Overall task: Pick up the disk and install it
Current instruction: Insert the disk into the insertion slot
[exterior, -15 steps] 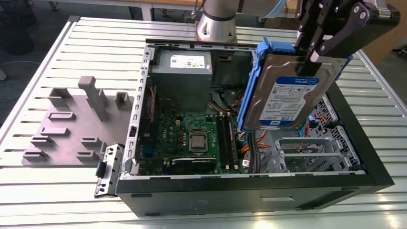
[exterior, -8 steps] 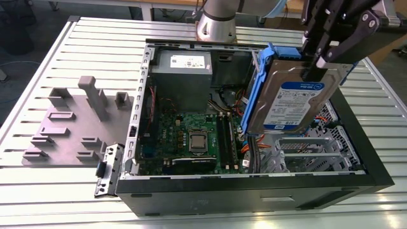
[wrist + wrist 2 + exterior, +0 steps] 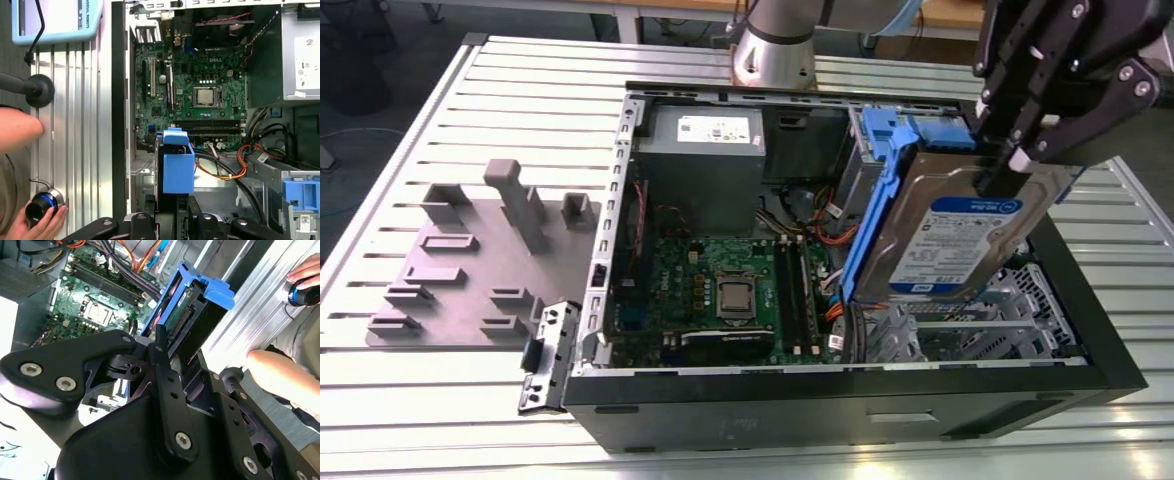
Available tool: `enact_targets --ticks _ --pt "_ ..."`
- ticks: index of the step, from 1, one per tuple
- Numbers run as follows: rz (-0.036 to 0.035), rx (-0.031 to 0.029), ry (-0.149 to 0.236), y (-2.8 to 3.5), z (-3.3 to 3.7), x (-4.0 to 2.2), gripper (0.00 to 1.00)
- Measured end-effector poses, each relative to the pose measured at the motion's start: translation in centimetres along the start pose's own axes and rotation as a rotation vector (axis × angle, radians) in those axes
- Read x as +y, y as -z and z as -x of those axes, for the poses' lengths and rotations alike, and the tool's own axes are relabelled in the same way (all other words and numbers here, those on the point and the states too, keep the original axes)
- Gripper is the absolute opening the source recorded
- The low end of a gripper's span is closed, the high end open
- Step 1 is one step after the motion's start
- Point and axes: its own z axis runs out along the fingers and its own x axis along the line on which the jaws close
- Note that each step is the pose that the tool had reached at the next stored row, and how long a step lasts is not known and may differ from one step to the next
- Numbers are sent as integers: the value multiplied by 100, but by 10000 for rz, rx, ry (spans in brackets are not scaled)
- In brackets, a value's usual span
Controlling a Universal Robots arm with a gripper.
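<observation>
Pincer (image 3: pixel 1007 165) is clamped on the upper edge of the disk (image 3: pixel 947 240). We see the disk in the air, tilted, label facing out, over the metal drive cage (image 3: pixel 987 330). That is in the computer case (image 3: pixel 854 400), along the case's edge on the exterior view's right. The case sits open on the slatted desk (image 3: pixel 454 390), with a grey fixture block (image 3: pixel 467 260) beside it toward the desk's edge on the exterior view's left.

Risks as we judge them:
- The grip is on one edge only, so the long body hangs below. Any bump on the cage wall could twist the disk in the pincer or work it loose.
- The disk is tilted against the cage, so the blue rail (image 3: pixel 867 230) may miss the guides and jam partway.
- Orange and black cables (image 3: pixel 225 172) lie just beside the bay and could get pinched or snag the lower corner.
- A dropped disk would land on the cage or the circuit board (image 3: pixel 720 290).
- A person's hand (image 3: pixel 30 220) rests on a knob near the desk edge beside the case, and we flag it as close to the arm's working space.
</observation>
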Motion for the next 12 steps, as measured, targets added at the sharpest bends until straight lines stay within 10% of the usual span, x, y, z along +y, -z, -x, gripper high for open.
enact_targets --ticks 5,12 --pt "19 -14 3 -21 -53 -98 35" --pt "33 -348 11 -31 -86 -127 35"
